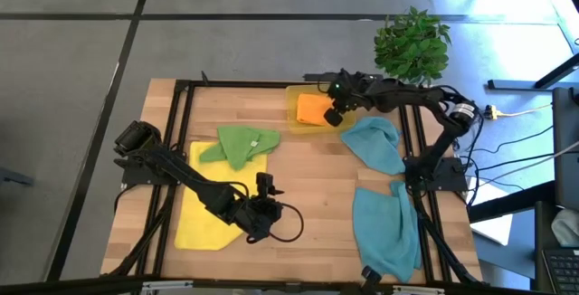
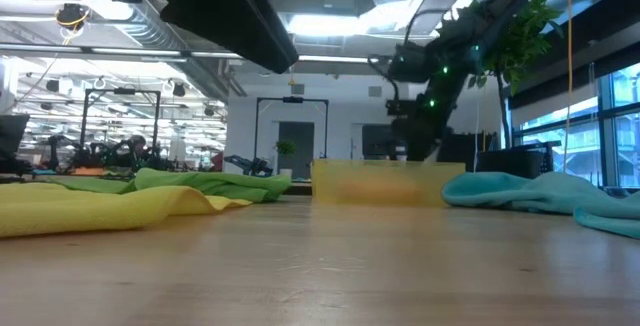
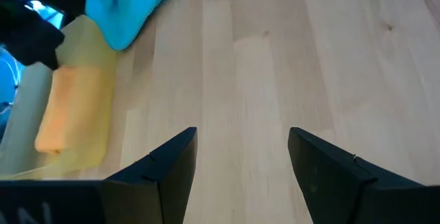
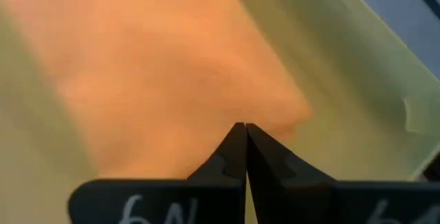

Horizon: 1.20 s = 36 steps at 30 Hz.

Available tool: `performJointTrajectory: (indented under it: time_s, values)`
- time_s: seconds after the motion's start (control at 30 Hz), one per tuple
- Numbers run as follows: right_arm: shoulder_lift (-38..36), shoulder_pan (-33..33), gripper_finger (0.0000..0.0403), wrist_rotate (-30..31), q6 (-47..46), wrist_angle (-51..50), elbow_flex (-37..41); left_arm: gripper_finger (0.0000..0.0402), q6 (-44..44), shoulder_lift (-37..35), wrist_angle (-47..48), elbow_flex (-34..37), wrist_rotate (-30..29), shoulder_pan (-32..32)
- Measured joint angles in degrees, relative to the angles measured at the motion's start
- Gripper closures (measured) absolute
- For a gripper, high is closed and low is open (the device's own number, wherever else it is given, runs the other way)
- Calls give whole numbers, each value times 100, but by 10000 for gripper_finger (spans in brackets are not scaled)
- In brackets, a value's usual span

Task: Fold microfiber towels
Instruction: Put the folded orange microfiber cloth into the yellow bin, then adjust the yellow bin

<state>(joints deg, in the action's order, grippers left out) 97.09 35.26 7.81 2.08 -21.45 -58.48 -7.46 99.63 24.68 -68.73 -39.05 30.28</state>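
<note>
A folded orange towel (image 1: 312, 108) lies in the translucent yellow tray (image 1: 294, 96) at the far middle of the table; it also shows in the left wrist view (image 3: 72, 107). My right gripper (image 1: 333, 116) is shut, its tips just over the orange towel's (image 4: 172, 73) right part. My left gripper (image 1: 264, 206) is open and empty over bare wood (image 3: 240, 80), to the right of the flat yellow towel (image 1: 210, 212). A crumpled green towel (image 1: 240, 144) lies partly on the yellow towel's far end. Two teal towels (image 1: 375, 143) (image 1: 384, 233) lie crumpled at the right. My right gripper comes from above with its shut fingertips (image 4: 234, 145) against or just over the orange towel's surface (image 4: 227, 110) near its edge in the tray. I cannot tell whether they touch it. The towel lies flat in the tray.
A potted green plant (image 1: 412, 46) stands beyond the table's far right corner. A black frame (image 1: 185, 87) runs along the table's edges. Bare wood (image 1: 317, 177) lies between the yellow towel and the teal towels.
</note>
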Motion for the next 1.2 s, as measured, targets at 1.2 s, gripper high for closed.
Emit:
performJointTrajectory:
  time_s: [1.2]
  values:
    - [410, -1408, 399, -418, 1039, 780, 0, 182, -116, 0, 83, 0, -92, -141]
